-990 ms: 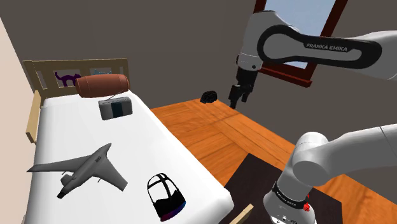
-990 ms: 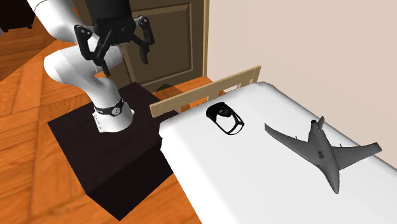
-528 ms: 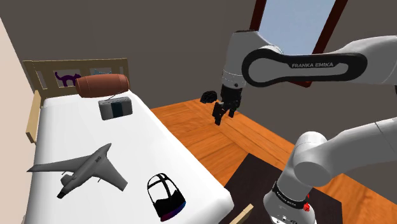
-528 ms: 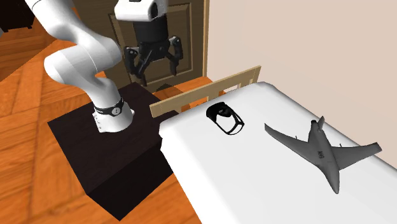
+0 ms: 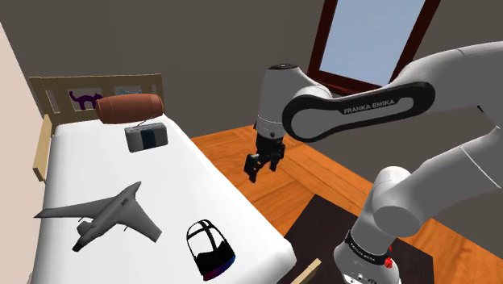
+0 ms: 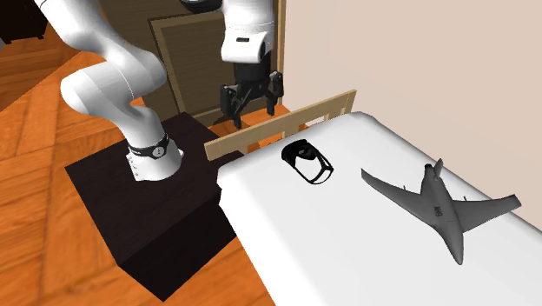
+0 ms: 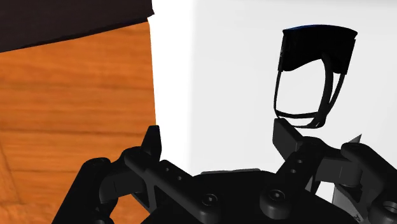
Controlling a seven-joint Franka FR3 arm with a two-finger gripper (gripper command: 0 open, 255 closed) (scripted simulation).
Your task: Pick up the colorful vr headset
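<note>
My claw (image 6: 252,109) is spread wide, with nothing between its two black fingers (image 7: 151,144). It hangs in the air over the orange wood floor (image 5: 278,165), just past the side of the bed (image 5: 105,165).

The bed is flat, white and smooth. The vr headset (image 5: 209,247) lies on it near the foot end, close to the edge and well apart from my claw. It has a rounded black front and thin black straps that make a loop. From the shoulder view I see blue and pink along its front. From my wrist view, the headset (image 7: 316,57) shows a thin blue line on its edge.

The shoulder view shows a grey toy plane (image 5: 105,214) with long pointed wings, a brown barrel shape (image 5: 129,106), a small grey box (image 5: 146,138) and a pale wood headboard (image 5: 48,87) with a purple cat (image 5: 84,98) on it. The second exterior view shows a pale wood rail (image 6: 278,126) at the foot end and my dark square stand (image 6: 148,217).
</note>
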